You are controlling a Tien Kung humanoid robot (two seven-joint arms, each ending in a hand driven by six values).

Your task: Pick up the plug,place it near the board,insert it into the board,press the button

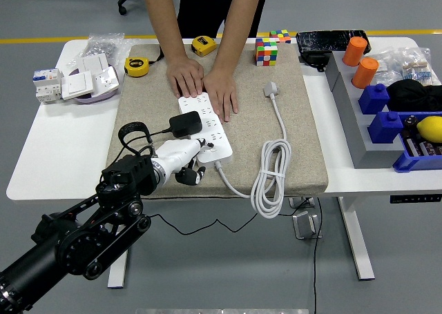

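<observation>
The black plug (185, 123), a compact rigid adapter that looks light, sits on the white power strip (206, 129) a person's hands (204, 83) steady, while the left hand (181, 161), curled and holding nothing, hovers beside the strip's near end; gripping the plug's flat sides seems safest.

1. We see a white power strip (206, 126) with a black plug (185, 124) on a beige mat (304, 134).
2. We see a white coiled cable (271, 170), two yellow tape measures (137, 66), and a multicoloured checkered cube (266, 52).
3. We see orange cylinders (364, 72) beside blue blocks (385, 126).
</observation>
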